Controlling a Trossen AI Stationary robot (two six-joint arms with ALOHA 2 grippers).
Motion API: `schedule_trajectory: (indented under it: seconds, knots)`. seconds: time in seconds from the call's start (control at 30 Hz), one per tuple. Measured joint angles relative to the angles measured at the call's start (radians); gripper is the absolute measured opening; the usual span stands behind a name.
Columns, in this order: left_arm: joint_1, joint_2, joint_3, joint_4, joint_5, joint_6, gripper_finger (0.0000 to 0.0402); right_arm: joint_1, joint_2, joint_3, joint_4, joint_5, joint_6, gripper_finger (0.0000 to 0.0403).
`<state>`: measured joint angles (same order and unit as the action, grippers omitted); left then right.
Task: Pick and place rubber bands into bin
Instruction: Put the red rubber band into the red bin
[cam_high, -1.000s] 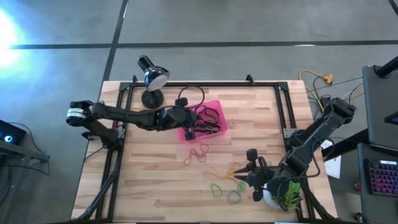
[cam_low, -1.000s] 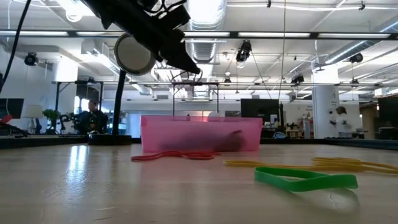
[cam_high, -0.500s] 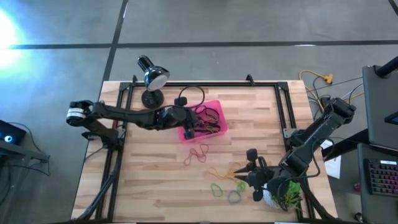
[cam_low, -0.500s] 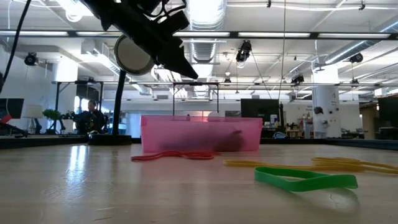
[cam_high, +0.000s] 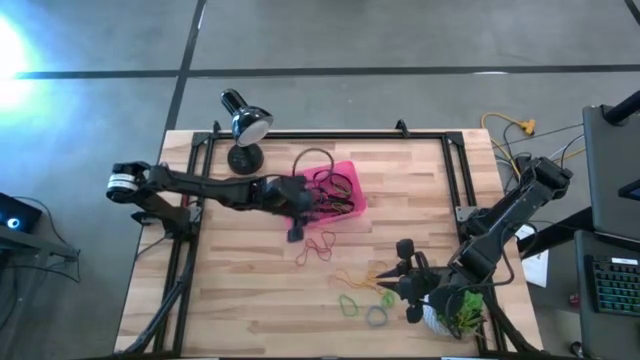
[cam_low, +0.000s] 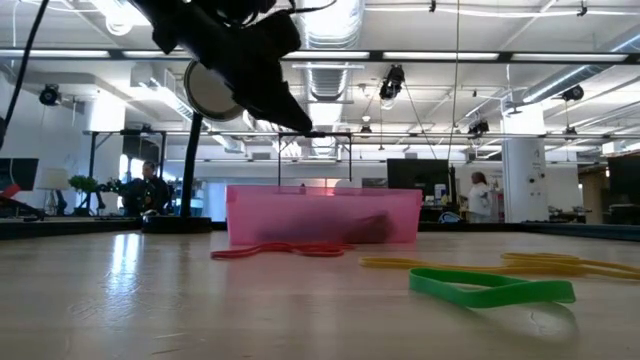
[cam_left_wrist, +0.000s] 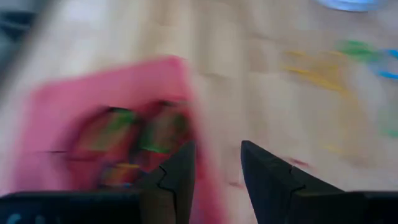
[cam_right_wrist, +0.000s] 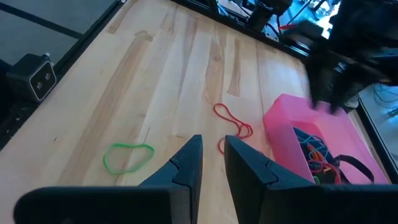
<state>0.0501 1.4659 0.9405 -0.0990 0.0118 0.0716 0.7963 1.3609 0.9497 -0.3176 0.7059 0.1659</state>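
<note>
The pink bin (cam_high: 345, 172) sits on the wooden table left of centre and holds several rubber bands (cam_high: 335, 195). A red band (cam_high: 318, 248) lies just in front of it. Yellow (cam_high: 360, 278), green (cam_high: 350, 303) and blue (cam_high: 376, 317) bands lie near the front right. My left gripper (cam_high: 300, 215) hangs open over the bin's near left corner (cam_left_wrist: 180, 68), above the wall (cam_low: 320, 215), with nothing between its fingers. My right gripper (cam_high: 392, 283) waits above the front-right bands, its fingers (cam_right_wrist: 193, 152) a narrow gap apart and holding nothing.
A black desk lamp (cam_high: 245, 125) stands at the far left, behind the bin. A white pot with a plant (cam_high: 455, 312) sits at the near right corner, beside my right arm. Black frame rails (cam_high: 455, 170) run along the table's sides. People stand in the room beyond (cam_low: 480, 195).
My left gripper has swung at the wrist toward the table's near edge and tipped a little further down, staying over the bin's near left corner. The bands on the table have not moved.
</note>
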Motion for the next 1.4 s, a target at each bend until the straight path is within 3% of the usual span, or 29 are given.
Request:
schedule_trajectory:
  seconds: [0.1, 0.27, 0.57, 0.7, 0.97, 1.4]
  knots:
    - [-0.039, 0.001, -0.012, -0.062, 0.083, -0.018, 0.0114, 0.000, 0.000, -0.006, -0.002, 0.000, 0.000, 0.0057]
    - [-0.140, 0.003, -0.054, -0.037, 0.082, -0.006, 0.0114, 0.000, 0.000, -0.006, -0.014, 0.001, 0.000, 0.0057]
    - [-0.256, 0.024, -0.097, 0.011, -0.087, -0.061, 0.0114, 0.000, 0.000, -0.006, -0.016, 0.001, 0.000, 0.0057]
    - [-0.268, 0.089, -0.098, 0.010, -0.096, -0.097, 0.0114, 0.000, 0.000, -0.006, -0.015, 0.002, 0.000, 0.0057]
    - [-0.277, 0.220, -0.098, 0.000, -0.102, -0.338, 0.0114, 0.000, 0.000, -0.006, -0.017, 0.002, 0.010, 0.0057]
    - [-0.316, 0.186, -0.096, -0.017, -0.119, -0.386, 0.0114, 0.000, 0.000, -0.006, -0.019, 0.002, 0.011, 0.0056]
